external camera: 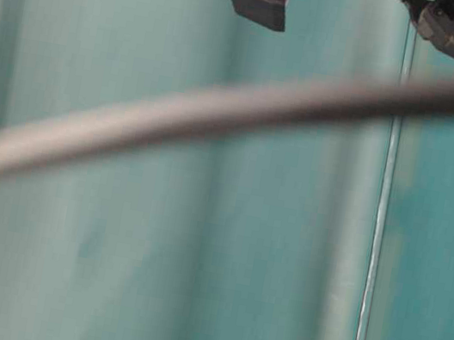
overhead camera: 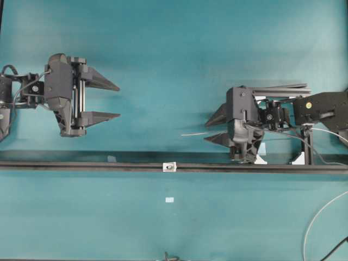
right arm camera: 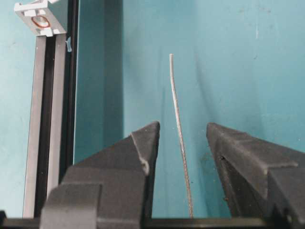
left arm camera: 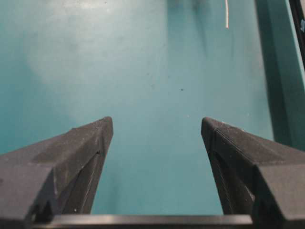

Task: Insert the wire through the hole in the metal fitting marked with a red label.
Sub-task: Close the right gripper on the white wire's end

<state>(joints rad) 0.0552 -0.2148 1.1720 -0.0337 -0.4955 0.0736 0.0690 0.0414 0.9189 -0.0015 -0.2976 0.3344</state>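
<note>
- The left gripper (overhead camera: 118, 100) hangs wide open over the bare desk (overhead camera: 163, 65).
- The right gripper (right arm camera: 182, 138) stands half open around the wire (right arm camera: 177, 119), its jaws not touching it.
- The metal fitting (overhead camera: 169, 167) sits on the black rail (overhead camera: 81, 166).

Left claw (overhead camera: 118, 100) gapes wide; right claw (overhead camera: 207, 131) half-parted.

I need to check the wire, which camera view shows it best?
The right wrist view: the wire runs lengthwise between the right gripper's fingers. Overhead shows only a faint sliver, left wrist just its tip, and table-level shows nothing identifiable.
</note>
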